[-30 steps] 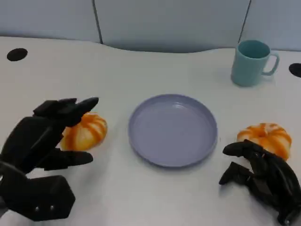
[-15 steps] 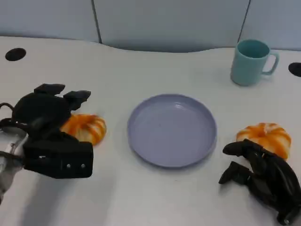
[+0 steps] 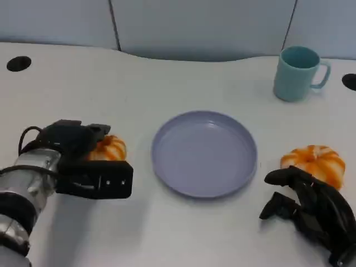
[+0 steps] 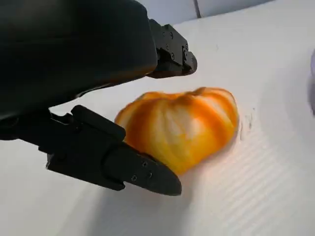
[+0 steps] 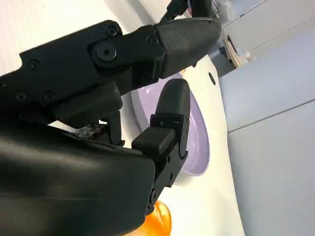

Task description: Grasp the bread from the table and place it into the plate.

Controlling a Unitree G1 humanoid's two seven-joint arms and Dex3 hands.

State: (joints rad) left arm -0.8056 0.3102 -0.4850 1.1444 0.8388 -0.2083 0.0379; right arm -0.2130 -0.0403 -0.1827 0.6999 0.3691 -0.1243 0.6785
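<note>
Left hand (image 3: 75,142) sits low over the left bread (image 3: 107,149), a pumpkin-shaped orange-and-white bun lying on the white counter (image 3: 167,78) just left of the plate (image 3: 204,153). In the left wrist view the fingers (image 4: 123,167) bracket the bread (image 4: 182,125) — one finger runs along its near side, looks to be touching, another arches past its far side. Bread lies flat on the counter, not lifted. Fingers are spread around it; whether they actually clamp it can't be told.

Right hand (image 3: 311,208) rests on the counter at lower right, fingers curled in, holding nothing. A second bun of the same kind (image 3: 314,162) lies just behind the hand, right of the plate, apart from the rim.

Plate is lavender, round, with nothing on it, centre of the counter. Teal mug (image 3: 297,73) stands upright at the far right, well apart from the plate — handle points right.
</note>
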